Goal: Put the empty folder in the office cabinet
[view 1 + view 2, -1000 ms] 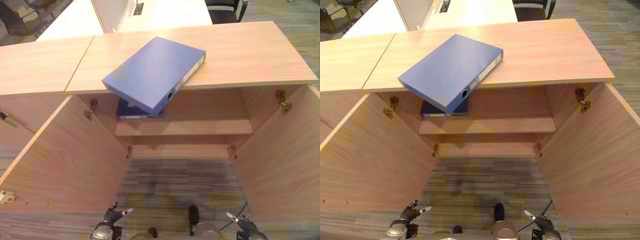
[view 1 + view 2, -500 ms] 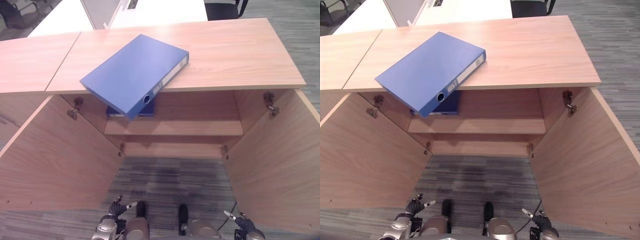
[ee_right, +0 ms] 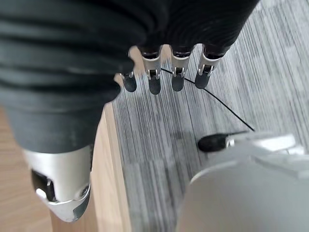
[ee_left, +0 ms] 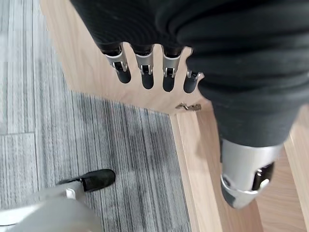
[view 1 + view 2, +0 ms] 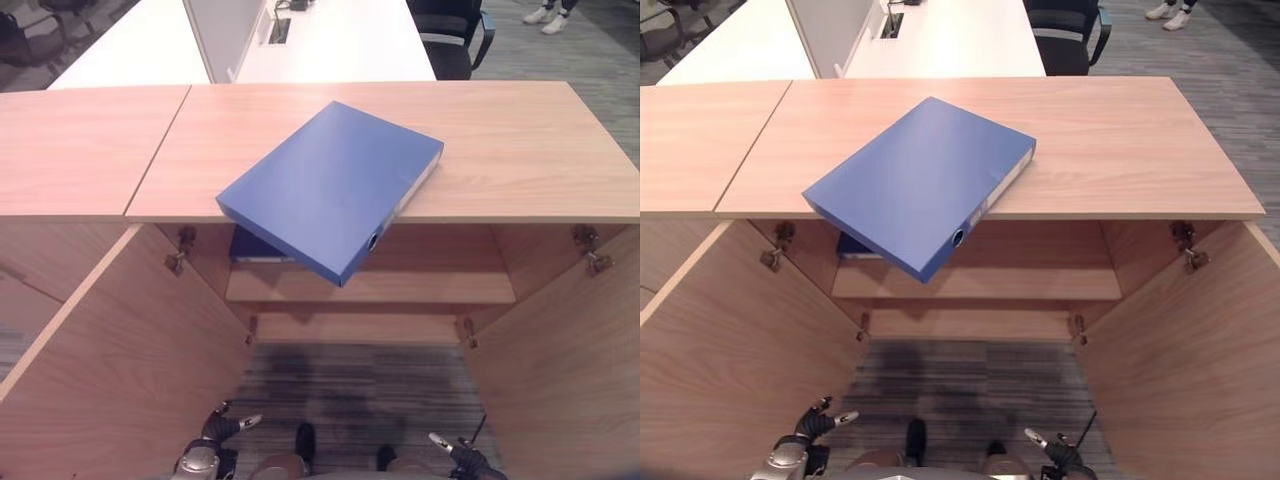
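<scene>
A blue folder (image 5: 332, 186) lies flat and askew on the wooden cabinet top (image 5: 520, 150), one corner overhanging the front edge above the open cabinet. A second blue folder (image 5: 256, 248) lies on the upper shelf (image 5: 420, 288) inside, at its left end, partly hidden by the first. My left hand (image 5: 217, 436) hangs low in front of the left door, fingers (image 4: 145, 76) relaxed and holding nothing. My right hand (image 5: 1052, 456) hangs low by the right door, its fingers (image 3: 153, 80) also relaxed and empty. Both hands are far below the folder.
Both cabinet doors stand wide open, the left door (image 5: 110, 370) and the right door (image 5: 575, 370) flanking grey carpet (image 5: 360, 385). A neighbouring cabinet top (image 5: 80, 140) adjoins on the left. White desks (image 5: 330, 40), a black chair (image 5: 455, 35) and a person's shoes (image 5: 548, 14) lie behind.
The whole picture has shifted, so the camera has moved. The folder lies in the same place on the cabinet top. Both hands stay low and empty.
</scene>
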Motion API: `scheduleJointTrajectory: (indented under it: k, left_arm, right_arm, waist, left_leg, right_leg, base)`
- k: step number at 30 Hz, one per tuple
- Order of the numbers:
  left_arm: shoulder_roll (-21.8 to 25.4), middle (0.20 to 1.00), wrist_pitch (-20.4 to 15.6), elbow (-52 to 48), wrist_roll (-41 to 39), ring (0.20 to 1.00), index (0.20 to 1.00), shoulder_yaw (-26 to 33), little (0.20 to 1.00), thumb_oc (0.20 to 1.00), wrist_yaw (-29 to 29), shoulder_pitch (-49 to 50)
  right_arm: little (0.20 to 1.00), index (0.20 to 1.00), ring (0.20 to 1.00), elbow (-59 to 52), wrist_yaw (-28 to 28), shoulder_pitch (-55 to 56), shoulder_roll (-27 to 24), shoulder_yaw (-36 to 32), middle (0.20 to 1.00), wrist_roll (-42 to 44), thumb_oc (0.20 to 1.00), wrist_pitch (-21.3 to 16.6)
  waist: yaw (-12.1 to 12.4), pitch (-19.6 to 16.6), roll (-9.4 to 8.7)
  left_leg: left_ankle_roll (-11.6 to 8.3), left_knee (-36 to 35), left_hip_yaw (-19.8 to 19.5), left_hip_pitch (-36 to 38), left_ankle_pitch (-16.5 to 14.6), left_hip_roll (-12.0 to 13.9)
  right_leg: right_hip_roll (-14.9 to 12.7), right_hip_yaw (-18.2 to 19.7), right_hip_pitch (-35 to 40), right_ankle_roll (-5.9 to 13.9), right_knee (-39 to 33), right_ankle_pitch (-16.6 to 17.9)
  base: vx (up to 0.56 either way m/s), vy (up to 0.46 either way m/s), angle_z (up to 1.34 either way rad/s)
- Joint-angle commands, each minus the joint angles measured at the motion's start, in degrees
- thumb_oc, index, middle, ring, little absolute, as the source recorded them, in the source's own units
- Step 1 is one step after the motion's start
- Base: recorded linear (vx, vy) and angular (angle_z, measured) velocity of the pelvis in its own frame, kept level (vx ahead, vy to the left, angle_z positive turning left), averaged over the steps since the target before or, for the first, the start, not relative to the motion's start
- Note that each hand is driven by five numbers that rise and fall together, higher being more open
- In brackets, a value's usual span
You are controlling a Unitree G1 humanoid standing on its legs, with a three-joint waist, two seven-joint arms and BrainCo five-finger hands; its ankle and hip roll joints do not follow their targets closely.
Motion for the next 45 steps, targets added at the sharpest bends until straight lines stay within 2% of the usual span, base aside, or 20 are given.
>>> scheduleJointTrajectory:
  k: [1,4,5,9,11,16,21,28,32,34,45]
  left_arm:
    - [-0.6,1.000,-1.6,-1.3,0.7,1.000,1.000,-0.8,1.000,1.000,0.0,-1.8]
    - [0.6,1.000,-2.5,-5.8,0.4,1.000,1.000,-0.9,1.000,1.000,0.7,-2.9]
    - [0.9,1.000,-2.7,-7.3,0.2,1.000,1.000,-0.9,1.000,1.000,1.0,-3.1]
    - [6.6,1.000,-4.3,-30.6,6.7,1.000,1.000,1.1,1.000,1.000,6.4,-2.5]
    - [10.0,1.000,-5.4,-46.1,13.3,1.000,1.000,4.6,1.000,1.000,8.9,0.9]
    - [13.9,1.000,-7.1,-61.4,23.9,1.000,1.000,10.2,1.000,1.000,14.3,3.4]
    - [13.9,1.000,-7.7,-66.8,26.1,1.000,1.000,11.5,1.000,1.000,17.2,4.4]
    - [14.3,1.000,-8.0,-69.2,27.9,1.000,1.000,11.5,1.000,1.000,18.8,4.6]
    - [17.8,1.000,-8.0,-71.8,33.7,1.000,1.000,11.7,1.000,1.000,21.3,3.3]
    - [21.2,1.000,-8.2,-73.3,38.2,1.000,1.000,11.2,1.000,1.000,22.7,1.8]
    - [29.4,1.000,-7.3,-76.6,48.6,1.000,1.000,8.7,1.000,1.000,24.4,-3.1]
  right_arm:
    - [1.000,1.000,1.000,-0.2,-0.1,-0.5,-2.5,0.3,1.000,-1.6,1.000,0.0]
    - [1.000,1.000,1.000,-0.7,-0.2,-0.4,-2.3,0.3,1.000,-1.8,1.000,-0.2]
    - [1.000,1.000,1.000,-0.8,-0.3,-0.3,-2.2,0.3,1.000,-1.8,1.000,-0.2]
    - [1.000,1.000,1.000,-3.1,-1.2,0.8,-0.5,-0.1,1.000,-2.1,1.000,-1.4]
    - [1.000,1.000,1.000,-3.1,-1.2,2.4,0.9,0.0,1.000,-3.3,1.000,-1.4]
    - [1.000,1.000,1.000,-1.8,-0.6,2.9,1.3,1.2,1.000,-4.2,1.000,-1.0]
    - [1.000,1.000,1.000,-2.5,-0.7,2.3,0.7,2.2,1.000,-4.4,1.000,-1.1]
    - [1.000,1.000,1.000,-3.0,-1.1,2.0,0.3,2.6,1.000,-4.5,1.000,-1.2]
    - [1.000,1.000,1.000,-2.1,-1.2,2.0,0.2,2.8,1.000,-4.6,1.000,-1.2]
    - [1.000,1.000,1.000,-1.8,-1.1,2.1,-0.1,3.1,1.000,-4.8,1.000,-1.3]
    - [1.000,1.000,1.000,-1.5,-0.8,2.2,-1.2,3.4,1.000,-5.6,1.000,-1.8]
  waist:
    - [0.9,0.5,0.40]
    - [1.0,0.0,0.13]
    - [1.0,-0.2,-0.05]
    - [2.2,-0.6,-1.03]
    - [3.1,-0.9,-1.79]
    - [4.2,-1.2,-2.56]
    - [4.9,-0.8,-2.80]
    - [5.1,-0.5,-2.66]
    - [5.1,-0.5,-1.97]
    - [4.9,-0.6,-1.58]
    - [3.5,-0.7,-0.10]
  left_leg:
    - [-1.38,1.2,0.3,2.3,-4.4,3.0]
    - [-1.13,0.7,0.4,2.2,-4.0,2.7]
    - [-1.10,0.7,0.4,2.6,-4.7,2.7]
    - [-1.21,0.7,0.3,2.3,-4.4,2.6]
    - [-1.35,0.7,0.0,2.6,-4.6,2.7]
    - [-2.04,0.7,-0.2,3.4,-5.1,3.2]
    - [-2.55,0.7,-0.4,3.5,-4.9,3.7]
    - [-2.87,0.7,-0.7,3.5,-4.5,4.1]
    - [-3.28,0.7,-1.0,3.4,-4.4,4.3]
    - [-3.52,0.7,-0.9,3.4,-4.3,4.3]
    - [-3.91,0.7,-0.4,3.5,-4.3,4.7]
  right_leg:
    - [-0.4,2.2,-3.2,3.63,4.9,-0.7]
    - [-0.7,2.2,-3.3,3.95,3.9,0.3]
    - [-0.8,2.1,-2.7,4.01,3.5,-0.2]
    - [-1.1,1.6,-2.3,4.25,2.0,1.0]
    - [-1.0,1.1,-1.4,4.28,1.1,1.1]
    - [-0.5,0.0,0.5,4.04,-1.1,1.2]
    - [0.3,-0.6,1.1,3.73,-1.9,1.2]
    - [0.8,-1.0,1.4,3.49,-2.1,0.9]
    - [1.1,-1.4,1.4,3.38,-2.1,0.7]
    - [1.2,-1.5,1.3,3.42,-2.1,0.7]
    - [1.6,-1.5,1.0,3.51,-2.1,0.5]
  base:
    - [0.01,0.085,-0.04]
    - [0.00,0.073,0.00]
    - [0.02,0.031,0.00]
    - [0.00,-0.011,0.00]
    - [0.04,-0.071,-0.01]
    - [0.04,-0.074,0.05]
    - [0.00,-0.080,0.02]
    - [-0.01,-0.052,0.03]
    - [-0.01,-0.060,0.03]
    - [-0.01,-0.040,0.01]
    - [0.00,0.000,0.00]
